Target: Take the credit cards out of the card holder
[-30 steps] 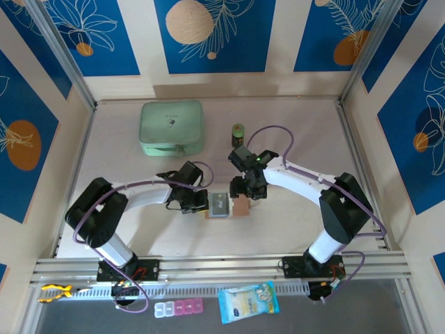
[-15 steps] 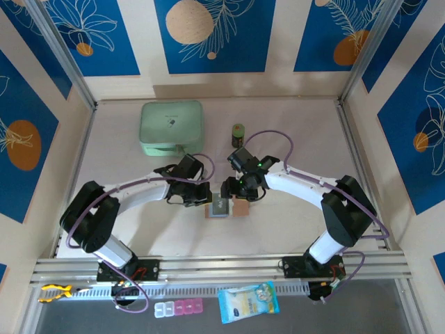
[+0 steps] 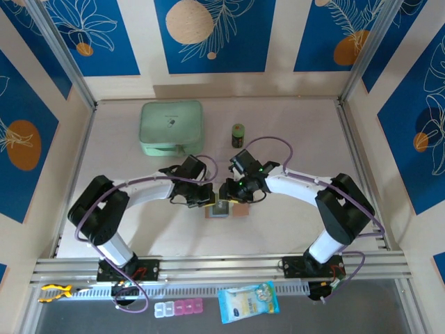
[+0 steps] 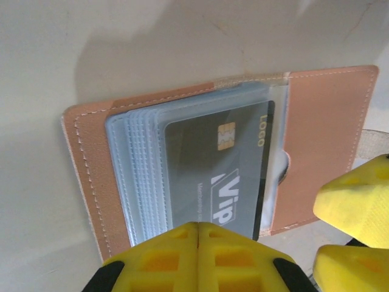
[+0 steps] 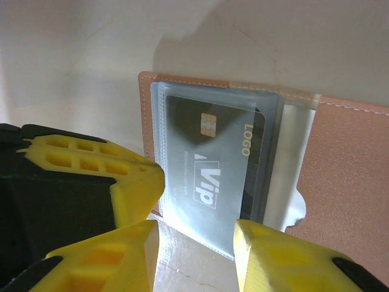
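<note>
Open salmon-pink card holder (image 3: pixel 235 209) lying flat mid-front on the pale table (image 3: pixel 299 132), enclosed by blue leaf-patterned walls (image 3: pixel 208 35), with a dark credit card (image 4: pixel 219 176) in its clear sleeve (image 4: pixel 137 164); left gripper (image 4: pixel 197 232) fingers pressed together, right gripper (image 5: pixel 194 255) part-open, straddling the sleeve's edge.

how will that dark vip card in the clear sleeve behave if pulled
The dark rectangular VIP card lies flat, so probably stiff and light. Thin and smooth, it may slip from a pinch. The clear plastic sleeves around it look floppy and might drag along.
</note>
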You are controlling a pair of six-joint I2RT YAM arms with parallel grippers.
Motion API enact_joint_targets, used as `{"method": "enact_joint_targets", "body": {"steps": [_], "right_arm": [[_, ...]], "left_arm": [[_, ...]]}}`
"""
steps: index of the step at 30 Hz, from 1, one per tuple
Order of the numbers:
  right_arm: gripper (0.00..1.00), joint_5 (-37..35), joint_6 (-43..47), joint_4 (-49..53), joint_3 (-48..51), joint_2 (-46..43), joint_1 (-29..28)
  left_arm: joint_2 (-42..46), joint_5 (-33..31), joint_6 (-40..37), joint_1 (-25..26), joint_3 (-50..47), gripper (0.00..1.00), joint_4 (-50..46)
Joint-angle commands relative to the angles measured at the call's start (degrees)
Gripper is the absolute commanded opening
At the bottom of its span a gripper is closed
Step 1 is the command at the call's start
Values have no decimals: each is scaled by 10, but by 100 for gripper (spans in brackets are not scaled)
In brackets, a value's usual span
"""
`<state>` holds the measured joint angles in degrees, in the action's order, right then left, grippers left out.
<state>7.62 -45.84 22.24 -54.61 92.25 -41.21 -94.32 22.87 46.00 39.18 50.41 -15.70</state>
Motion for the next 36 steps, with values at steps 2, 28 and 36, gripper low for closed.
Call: {"method": "enact_joint_targets", "body": {"steps": [2, 28, 36], "right_arm": [[37, 23, -5, -14, 10, 15, 5], [31, 26, 3, -40, 30, 52, 14], [31, -11, 14, -11, 28, 41, 13]], "left_arm": [[-18, -11, -14, 2, 6, 4, -22], [-16, -27, -13, 2, -11, 4, -27], [-14, -28, -12, 1, -12, 3, -28]]}}
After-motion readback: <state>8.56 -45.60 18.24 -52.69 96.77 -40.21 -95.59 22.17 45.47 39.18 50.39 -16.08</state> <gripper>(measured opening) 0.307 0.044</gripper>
